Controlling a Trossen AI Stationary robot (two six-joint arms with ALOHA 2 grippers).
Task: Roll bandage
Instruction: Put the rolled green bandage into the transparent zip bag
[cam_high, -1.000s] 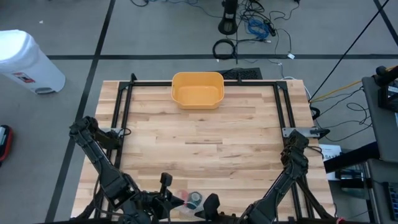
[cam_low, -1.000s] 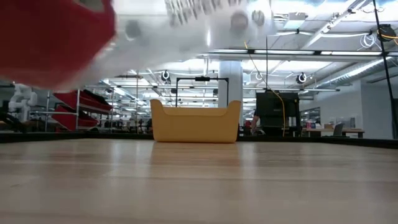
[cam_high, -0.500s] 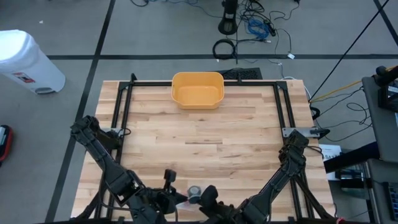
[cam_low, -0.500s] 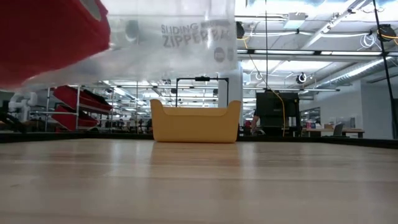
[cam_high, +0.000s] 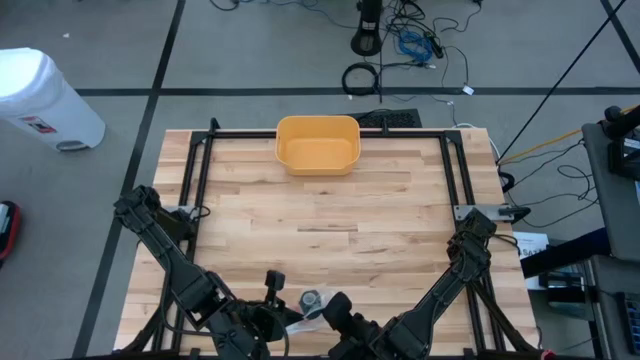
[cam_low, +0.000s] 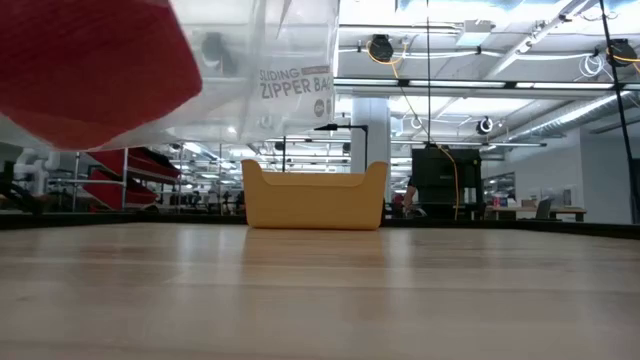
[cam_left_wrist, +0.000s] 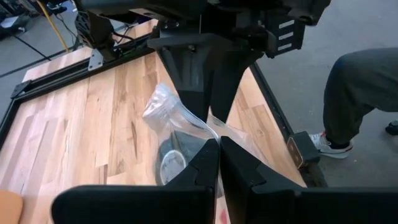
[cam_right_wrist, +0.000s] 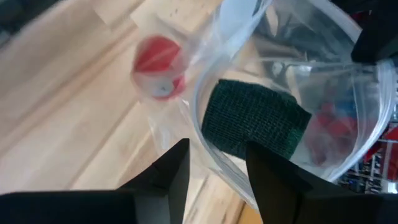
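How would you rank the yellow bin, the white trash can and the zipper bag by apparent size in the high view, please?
1. White trash can, slightly largest, though cut off by the picture's edge.
2. Yellow bin, close behind.
3. Zipper bag, smallest, partly hidden between the grippers.

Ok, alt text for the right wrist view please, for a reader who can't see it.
A dark green roll of bandage lies inside a clear plastic zipper bag held open just beyond the right gripper, whose two dark fingers stand apart. A small red and white object shows through the plastic, above the light wooden table.
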